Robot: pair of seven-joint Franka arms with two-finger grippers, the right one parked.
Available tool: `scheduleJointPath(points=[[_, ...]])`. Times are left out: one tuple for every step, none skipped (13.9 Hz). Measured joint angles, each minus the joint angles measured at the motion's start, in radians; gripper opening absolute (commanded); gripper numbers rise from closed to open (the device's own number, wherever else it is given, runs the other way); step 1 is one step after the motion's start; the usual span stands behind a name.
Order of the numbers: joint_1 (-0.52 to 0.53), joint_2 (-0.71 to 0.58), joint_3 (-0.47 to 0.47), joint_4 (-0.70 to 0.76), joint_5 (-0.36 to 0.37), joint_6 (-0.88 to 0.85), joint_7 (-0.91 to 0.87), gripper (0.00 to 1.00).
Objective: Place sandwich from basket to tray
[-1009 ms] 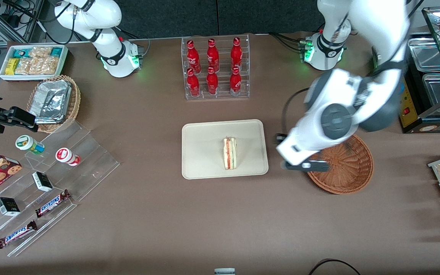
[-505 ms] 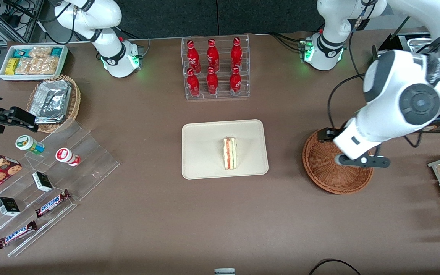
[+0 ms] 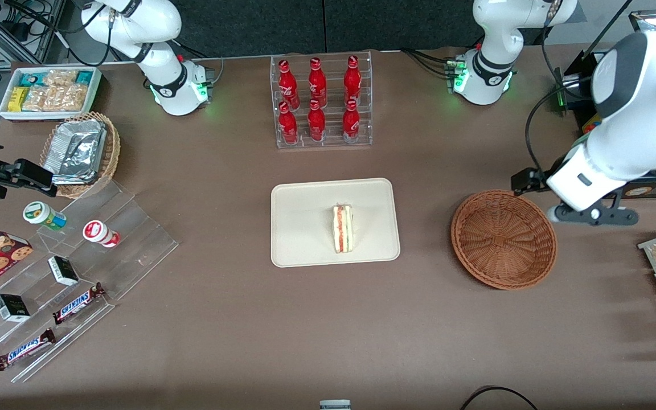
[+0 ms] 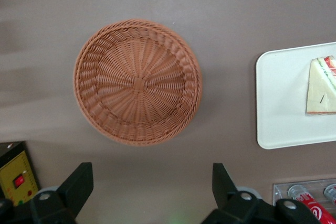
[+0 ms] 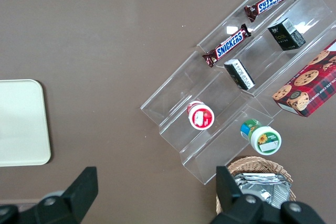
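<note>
The sandwich (image 3: pixel 343 229) is lying on the tray (image 3: pixel 299 228) mid-table, well apart from the basket (image 3: pixel 503 239). The gripper (image 3: pixel 593 216), fingers spread wide and gripping nothing, is hanging above the table beside the basket, toward the working arm's end.

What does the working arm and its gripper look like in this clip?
The left arm is glossy white with rounded dark grey joint caps, and a black cable loops beside it. Its base ring glows green. The gripper, up beside the empty basket, is black with two blunt, wedge-shaped fingers, spread wide apart.
</note>
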Motion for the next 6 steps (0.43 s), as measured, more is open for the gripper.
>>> scheduleJointPath(points=[[0.000, -0.026, 0.010, -0.010, 0.000, -0.015, 0.000, 1.00], [0.000, -0.048, 0.017, -0.015, -0.004, -0.037, 0.000, 1.00], [0.000, -0.069, 0.021, -0.016, -0.008, -0.062, 0.000, 1.00], [0.000, -0.090, 0.023, -0.016, -0.009, -0.088, 0.004, 1.00], [0.000, -0.109, 0.029, -0.016, -0.009, -0.114, 0.014, 1.00], [0.000, -0.126, 0.044, -0.016, -0.009, -0.133, 0.029, 1.00]])
